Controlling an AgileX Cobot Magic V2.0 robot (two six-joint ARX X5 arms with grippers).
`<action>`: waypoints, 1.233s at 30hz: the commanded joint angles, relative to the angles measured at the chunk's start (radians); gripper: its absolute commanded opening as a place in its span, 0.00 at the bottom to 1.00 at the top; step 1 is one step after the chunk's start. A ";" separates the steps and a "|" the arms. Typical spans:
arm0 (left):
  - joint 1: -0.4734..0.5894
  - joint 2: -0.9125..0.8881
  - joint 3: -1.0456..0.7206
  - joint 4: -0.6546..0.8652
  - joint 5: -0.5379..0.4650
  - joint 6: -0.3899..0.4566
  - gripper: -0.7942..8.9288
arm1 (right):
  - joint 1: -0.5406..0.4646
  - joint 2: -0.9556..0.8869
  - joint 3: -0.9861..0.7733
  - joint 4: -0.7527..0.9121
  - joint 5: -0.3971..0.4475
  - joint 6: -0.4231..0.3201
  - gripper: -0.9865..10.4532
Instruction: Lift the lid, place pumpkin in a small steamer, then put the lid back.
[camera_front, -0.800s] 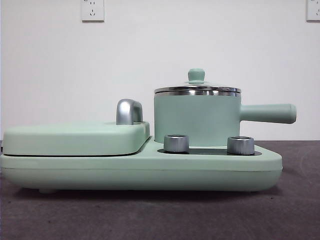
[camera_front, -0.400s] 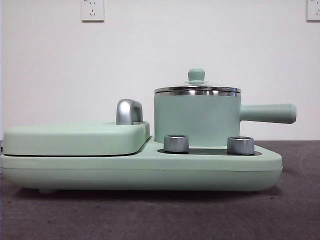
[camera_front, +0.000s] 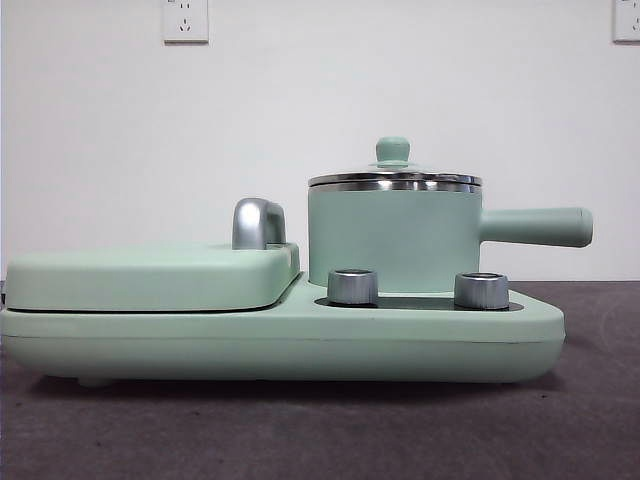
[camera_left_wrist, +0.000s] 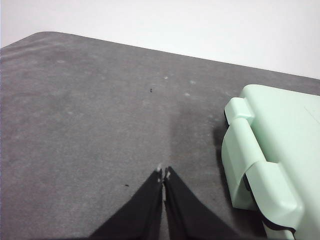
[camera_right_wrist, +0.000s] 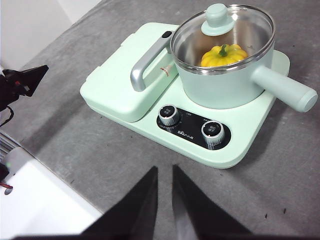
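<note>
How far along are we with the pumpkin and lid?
It looks finished. The pumpkin sits inside the steamer, seen through the lid, which is back on the rim. Nothing is in hand: the left pincer is shut over bare table, and the right pincer, slightly open, hangs clear of the cooker. Nothing visible remains.

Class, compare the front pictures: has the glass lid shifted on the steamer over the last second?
No. The lid sits on the small steamer exactly as before, its knob equally placed relative to the wall socket.
</note>
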 joint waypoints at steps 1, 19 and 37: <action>0.001 -0.002 -0.019 -0.005 0.000 0.008 0.09 | 0.010 0.002 0.005 0.004 0.001 -0.006 0.12; 0.001 -0.002 -0.019 -0.005 0.000 0.008 0.09 | -0.582 -0.174 -0.399 0.399 0.210 -0.121 0.12; 0.001 -0.002 -0.019 -0.005 0.000 0.008 0.09 | -0.832 -0.343 -0.800 0.758 -0.077 -0.436 0.12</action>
